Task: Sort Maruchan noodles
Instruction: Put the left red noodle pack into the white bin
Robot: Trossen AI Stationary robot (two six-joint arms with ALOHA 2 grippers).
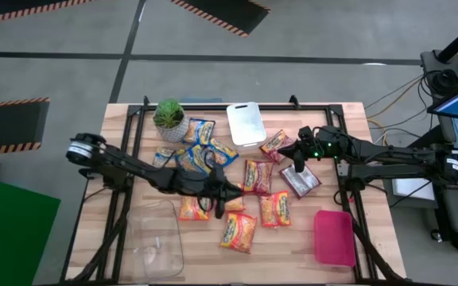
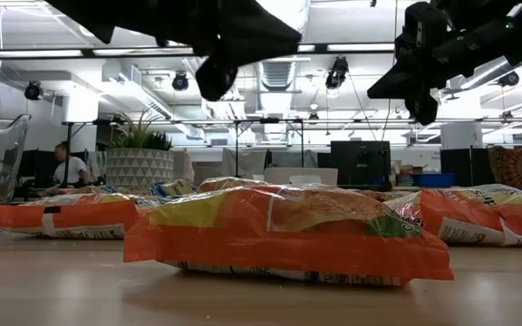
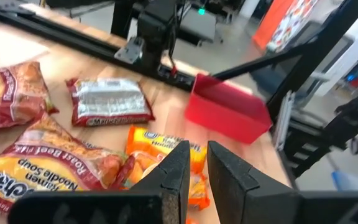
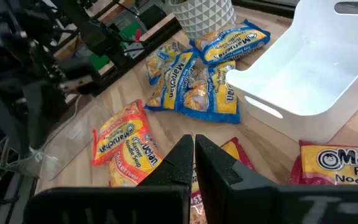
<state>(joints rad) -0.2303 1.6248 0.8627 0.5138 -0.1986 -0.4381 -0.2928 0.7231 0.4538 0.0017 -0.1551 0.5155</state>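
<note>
1. Desk [image 1: 308, 254]: pale wooden top with a black frame set on it.
2. Maruchan noodles [image 1: 239, 230]: flat packets lay scattered over the middle of the desk, none inside any bin.
3. Blue-and-yellow packets [image 4: 194, 87]: a cluster lay just beside the potted plant [image 1: 169, 117], several overlapping.
4. Orange-yellow packets [image 2: 284, 231]: spread toward the near edge; one lay close in front of the low camera, others between the clear bin [image 1: 153, 238] and the red bin [image 1: 334, 237].
5. Red/maroon packets [image 1: 257, 176]: at the centre and toward the right; one lay silver side up [image 3: 109, 102] near the right arm.
6. White bin [image 1: 246, 123]: at the far edge, open side up, nothing visible in it.
7. Left hand [image 1: 230, 197]: raised above the packets at mid-desk, holding nothing; in the left wrist view the fingers [image 3: 176, 171] stood only a narrow gap apart.
8. Right hand [image 1: 299, 163]: raised over the right-hand packets, near the silver-backed one, holding nothing; in the right wrist view the fingers [image 4: 182, 162] were clenched almost together.
9. Person [image 2: 69, 167]: seated in the room behind the desk.
</note>
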